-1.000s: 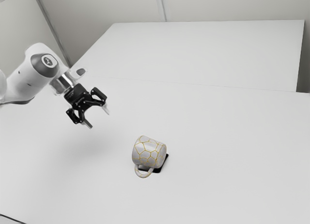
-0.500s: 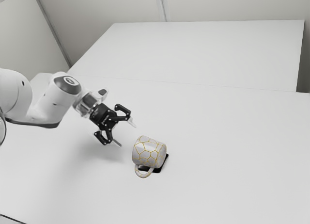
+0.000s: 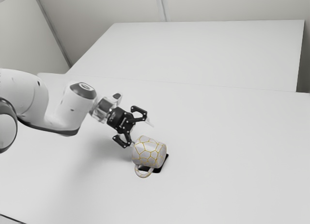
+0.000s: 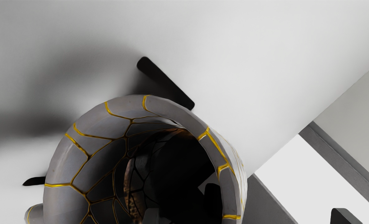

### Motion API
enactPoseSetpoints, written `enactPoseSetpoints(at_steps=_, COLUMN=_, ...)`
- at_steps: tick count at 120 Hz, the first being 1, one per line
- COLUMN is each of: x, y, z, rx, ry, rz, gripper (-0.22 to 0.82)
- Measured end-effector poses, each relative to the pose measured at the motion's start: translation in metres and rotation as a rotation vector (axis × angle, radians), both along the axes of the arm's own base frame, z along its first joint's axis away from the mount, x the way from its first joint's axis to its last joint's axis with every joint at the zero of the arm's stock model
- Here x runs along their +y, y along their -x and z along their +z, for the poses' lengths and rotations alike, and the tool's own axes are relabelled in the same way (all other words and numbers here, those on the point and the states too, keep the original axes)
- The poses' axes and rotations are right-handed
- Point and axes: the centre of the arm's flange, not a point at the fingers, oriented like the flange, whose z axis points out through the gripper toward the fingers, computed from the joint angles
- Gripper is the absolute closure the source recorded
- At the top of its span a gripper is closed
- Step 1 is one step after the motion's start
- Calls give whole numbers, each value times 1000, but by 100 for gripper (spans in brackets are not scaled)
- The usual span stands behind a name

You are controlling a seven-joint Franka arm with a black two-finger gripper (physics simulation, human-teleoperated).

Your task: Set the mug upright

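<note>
Open and empty, the hand (image 3: 142, 133) stands at the mouth of the mug (image 3: 151, 153), its fingers well apart and gripping nothing. Patterned with gold lines, the mug lies on its side over a flat black slab (image 3: 165, 161) on the counter (image 3: 232, 136), mouth toward the hand, base toward the exterior view's right and handle (image 3: 144, 174) toward that view's bottom edge. It is not upright, so the goal is unmet, and the step in hand looks to be lining up a grip on the rim. From the wrist view, one finger overlaps the dark mouth while the other stands outside the wall. Next, I judge, the fingers should straddle that wall, close on it, then raise the mouth and swing the base down to the counter; a shallow pinch could let the mug roll. As for pose, the arm (image 3: 72, 110) reaches in from the exterior view's left of the mug, its wrist slanting down toward the rim rather than pointing straight down.
</note>
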Motion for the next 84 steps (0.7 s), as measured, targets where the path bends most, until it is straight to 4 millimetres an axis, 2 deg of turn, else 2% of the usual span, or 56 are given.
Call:
enactPoseSetpoints(at_steps=14, x=-4, y=-2, z=-3, rx=-3, ry=1, rz=15, gripper=4)
enactPoseSetpoints(at_steps=33, x=-3, y=-4, z=-3, rx=-9, ry=-9, rz=21, gripper=44)
enactPoseSetpoints(at_steps=47, x=-2, y=-5, z=-3, rx=-12, ry=-14, rz=22, gripper=61)
enactPoseSetpoints(at_steps=58, x=-3, y=-5, z=-2, rx=-13, ry=-16, rz=22, gripper=68)
enactPoseSetpoints(at_steps=75, x=-8, y=-6, z=0, rx=-15, ry=-20, rz=15, gripper=73)
enactPoseSetpoints(at_steps=84, x=-8, y=-11, z=13, rx=-42, ry=-40, rz=-4, gripper=74)
